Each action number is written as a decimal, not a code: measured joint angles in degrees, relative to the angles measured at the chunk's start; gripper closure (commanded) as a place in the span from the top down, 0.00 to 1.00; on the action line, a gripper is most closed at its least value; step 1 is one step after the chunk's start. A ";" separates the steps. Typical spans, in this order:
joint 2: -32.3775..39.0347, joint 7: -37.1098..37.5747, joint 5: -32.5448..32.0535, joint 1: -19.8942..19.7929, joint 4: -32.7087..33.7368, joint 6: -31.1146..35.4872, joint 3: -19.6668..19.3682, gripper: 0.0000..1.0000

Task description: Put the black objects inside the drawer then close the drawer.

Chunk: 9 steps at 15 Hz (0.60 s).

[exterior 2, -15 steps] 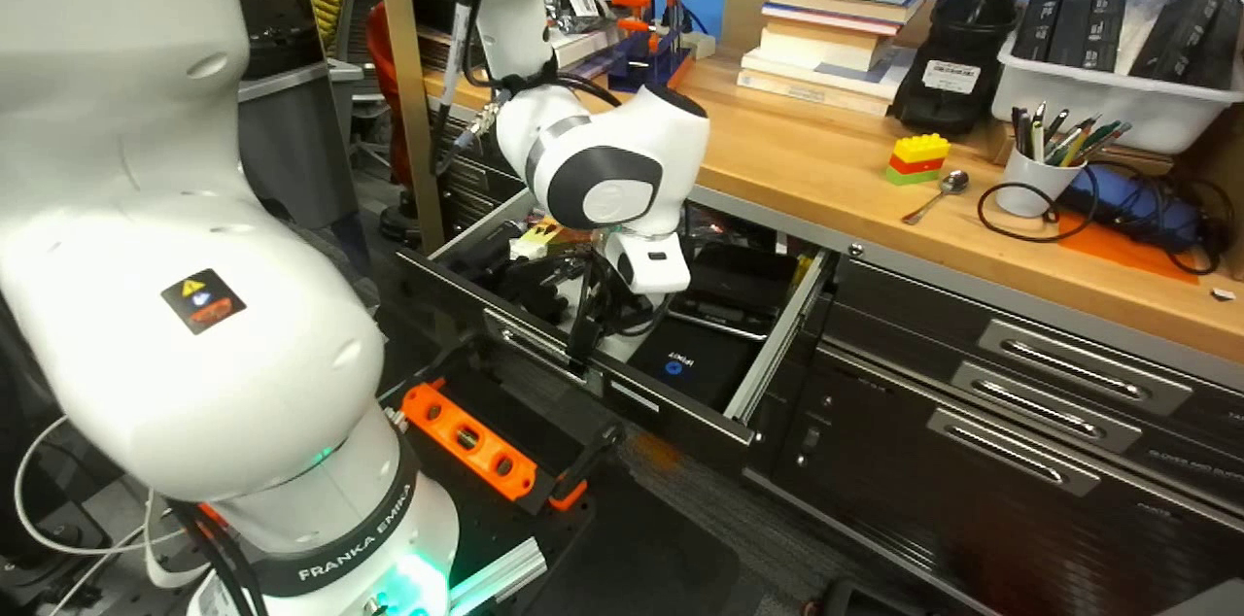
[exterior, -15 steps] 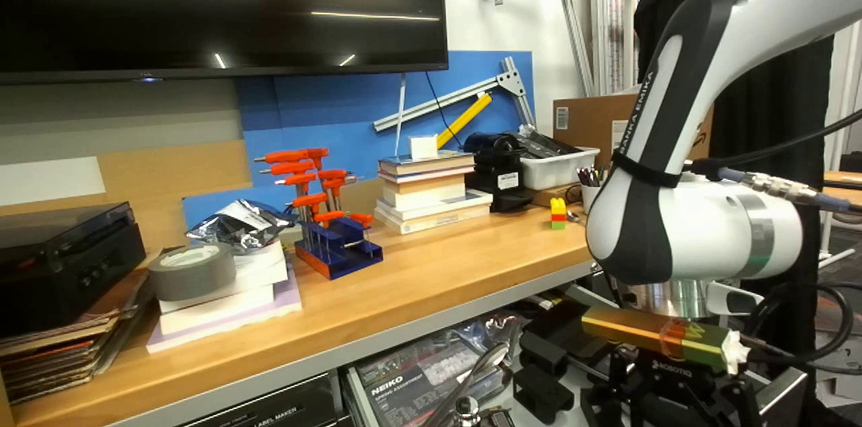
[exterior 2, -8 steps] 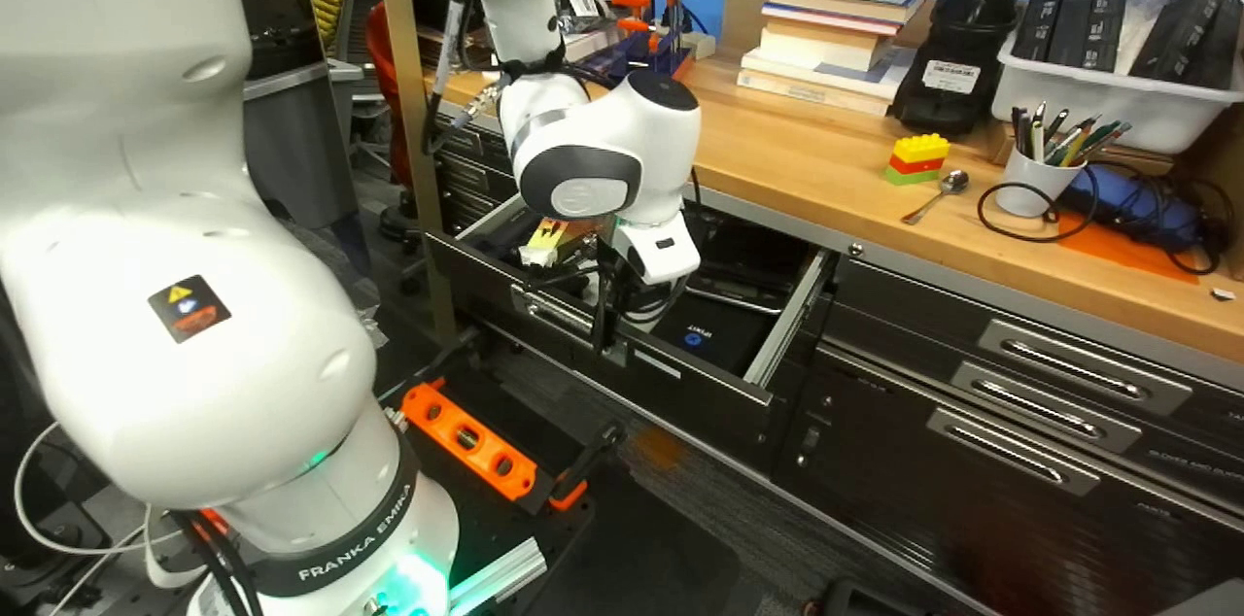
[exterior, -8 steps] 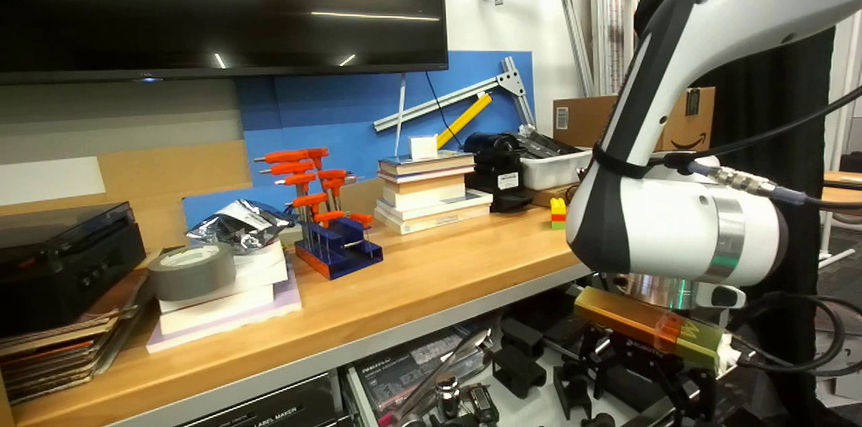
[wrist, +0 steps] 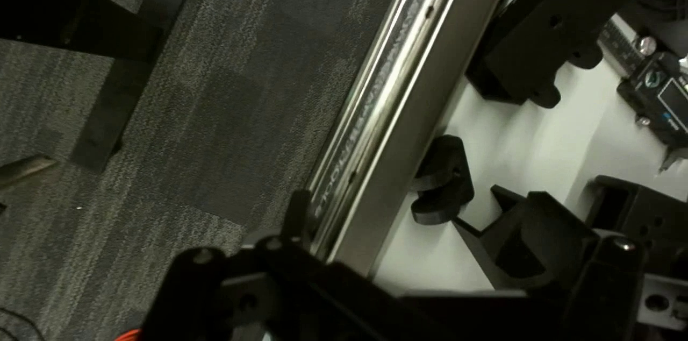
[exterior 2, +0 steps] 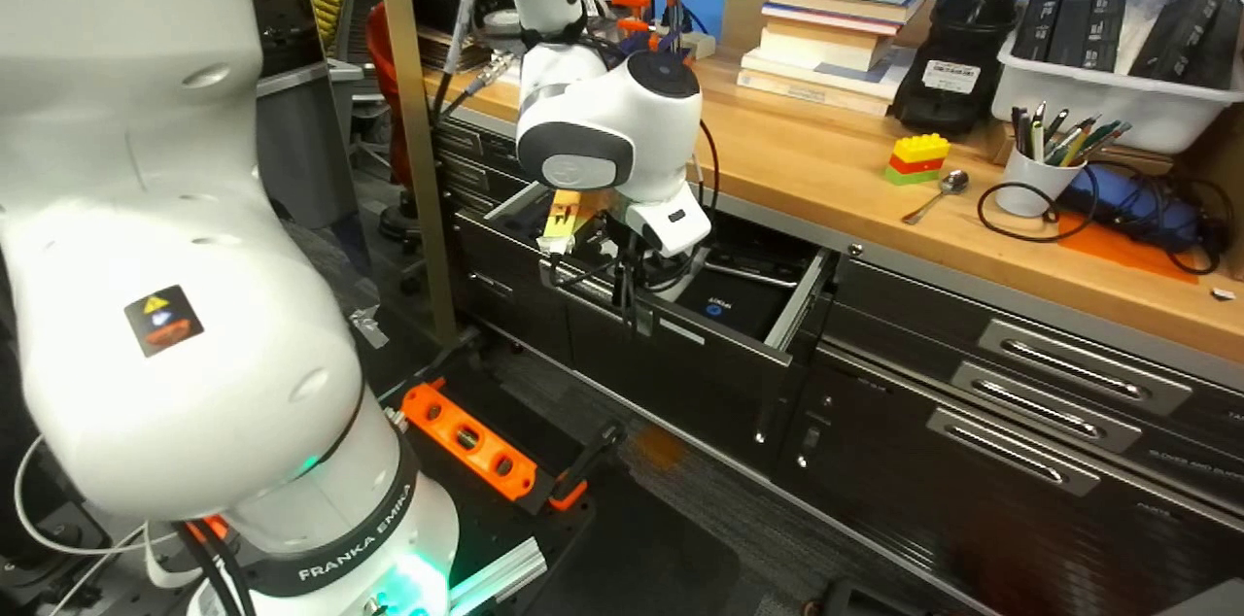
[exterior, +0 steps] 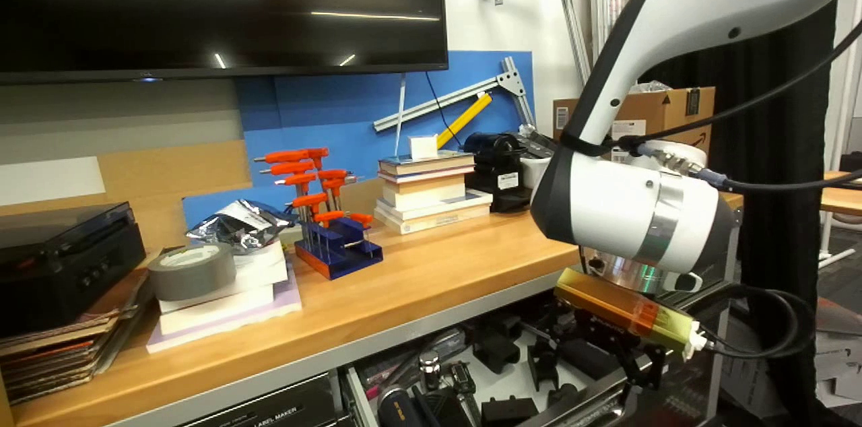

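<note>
Drawer [exterior 2: 729, 359]: partly pulled out beneath the counter [exterior: 438, 272], side rail [exterior 2: 802, 300] showing. Stiff metal, probably heavy with its load, should run straight on slides. Best pushed flat at mid-front, near the bar handle [exterior 2: 583, 289]; a shove at one corner might make it bind. The polished metal could let a fingertip skid.

Black objects [exterior: 497, 348]: in the drawer, on its pale floor, among several similar dark pieces; cannot tell for certain which two are meant. Look like rigid plastic, light, matte, little slip. If one had to be reseated, grip across its flat walls, not by thin lugs.

Tool [exterior 2: 632, 290]: pointing down at the drawer front. Fingers stand apart, nothing seen held. Wrist view: one finger [wrist: 295, 217] on the carpet side of the front rim [wrist: 422, 109]; the second fingertip is lost against dark pieces. Contact with the metal: cannot tell. The black pieces lie on the inner side of the rim, a small clamp-shaped piece [wrist: 454, 169] just beside it.

Judgement: loading looks done; closing seems the step in hand, unfinished.

Farther out, on the counter: stack of books [exterior 2: 826, 38], toy bricks [exterior 2: 916, 159], spoon [exterior 2: 952, 182].
</note>
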 measured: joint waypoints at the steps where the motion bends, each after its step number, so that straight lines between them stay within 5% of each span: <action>1: 0.64 -1.51 0.44 -0.14 1.16 0.00 0.55 1.00; 5: 2.67 -3.71 -2.36 0.81 4.59 0.00 1.30 1.00; 9: 2.26 4.98 -17.93 8.87 3.65 -0.14 -7.19 1.00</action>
